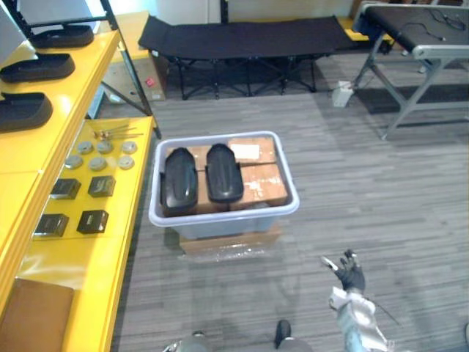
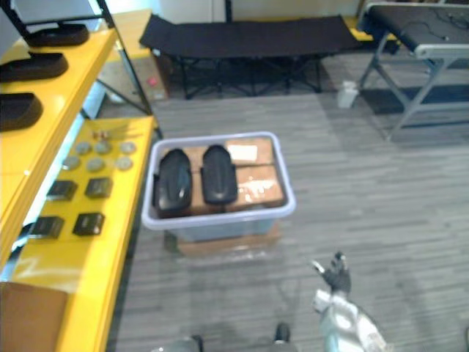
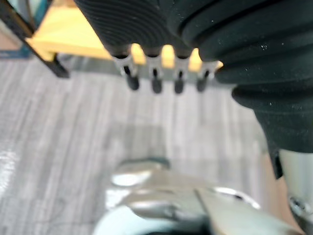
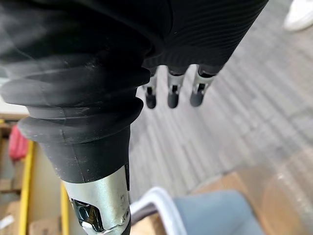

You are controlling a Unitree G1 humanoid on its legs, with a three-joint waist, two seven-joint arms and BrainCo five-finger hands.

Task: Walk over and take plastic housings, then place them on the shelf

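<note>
Along the left runs a yellow metal shelf [image 1: 73,88]. Its upper tier carries three black oval plastic housings [image 1: 37,67] in a row, smooth and domed. The lower tier holds a cluster of round grey metal discs [image 1: 97,163], four small black square blocks [image 1: 101,185] and, nearest the camera, a flat brown board [image 1: 37,315].

The left hand [image 3: 156,84] hangs over the floor by the shelf's foot, its fingers straight and holding nothing.

Just beside the shelf stands a pale blue-grey plastic tub [image 1: 227,224] with rounded corners, raised on a flat cardboard box [image 1: 227,242]. Inside, two more black plastic housings [image 1: 180,180] lie side by side on its left half, on top of taped brown cardboard cartons [image 1: 260,183].

Behind the tub, a black fabric folding cot [image 1: 242,40] spans the back of the room.

The right hand [image 1: 349,275] is low and to the right of the tub, apart from it, fingers spread wide and empty.

Farther right sit a small white container [image 1: 342,94], possibly a jug, and a grey metal-framed counter [image 1: 429,51] with a dark top.

The grey striped floor [image 1: 366,176] lies between the hands and the tub.
</note>
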